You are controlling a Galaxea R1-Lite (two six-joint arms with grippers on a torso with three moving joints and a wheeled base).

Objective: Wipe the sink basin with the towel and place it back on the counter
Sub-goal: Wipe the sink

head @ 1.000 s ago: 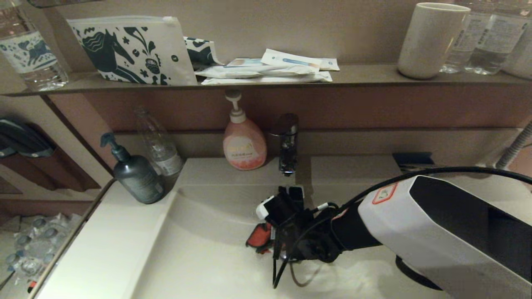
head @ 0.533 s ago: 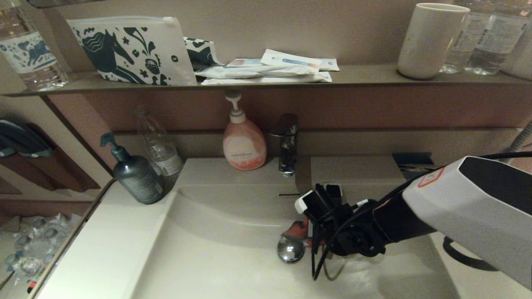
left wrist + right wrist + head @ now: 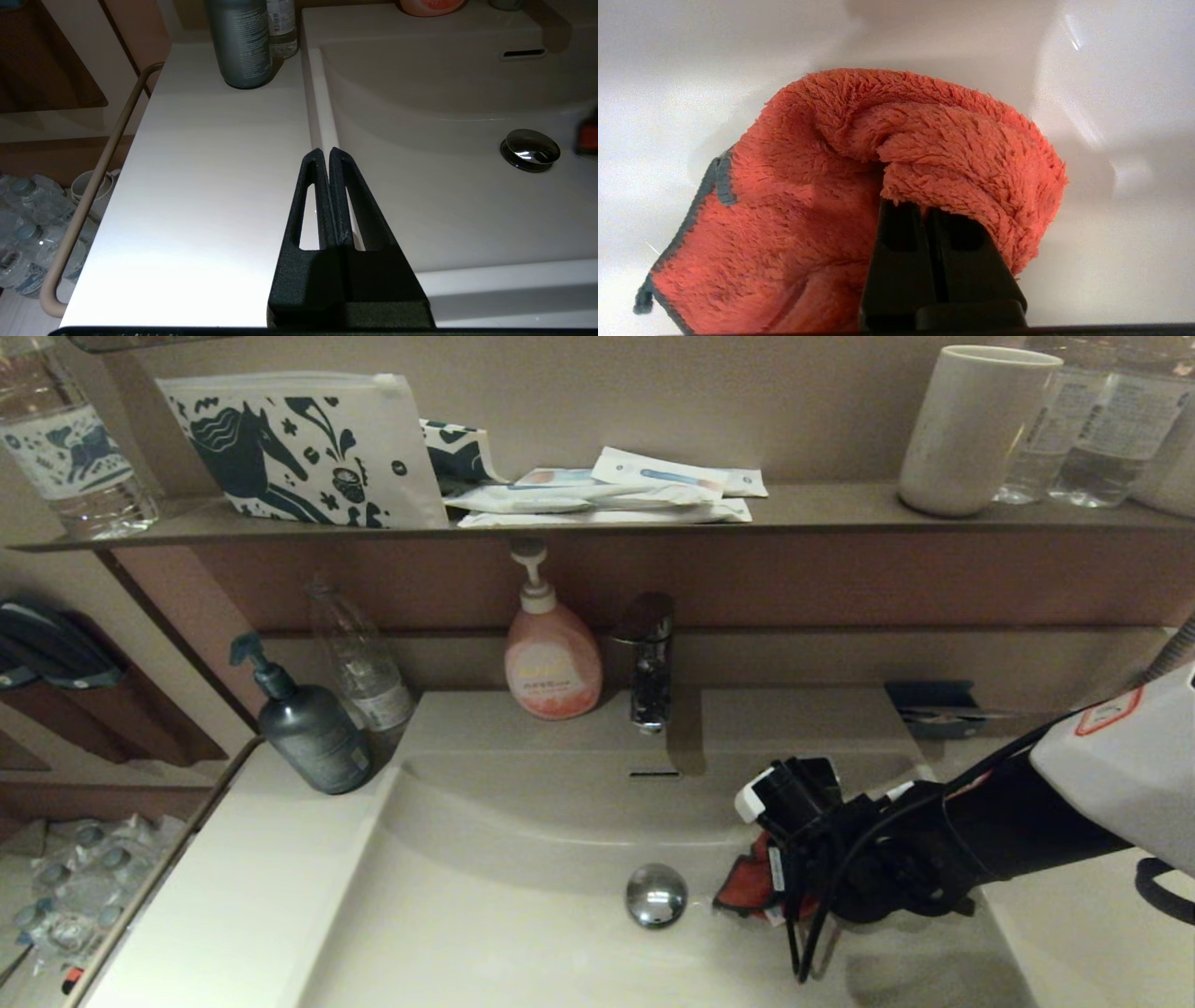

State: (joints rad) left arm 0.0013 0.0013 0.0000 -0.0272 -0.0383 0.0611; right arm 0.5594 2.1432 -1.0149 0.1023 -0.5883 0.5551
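a: which step is shown?
b: wiping, judged from the pose. the right gripper is clamped on the towel, pressing it to the floor of the sink basin, just beside the chrome drain plug on the robot's right. in the right wrist view the fingers sit together with orange-red terry bunched over their tips.

a: and the other arm?
b: the left gripper is parked above the counter, jaws pressed together, holding nothing.

a: what does the next move call for?
b: probably more strokes with the cloth kept flat on the basin, then a lift over the rim to the counter.

a: containers?
b: the basin holds only the towel and plug. the shelf cup shows no contents from here; the pink pump bottle stands behind the basin.
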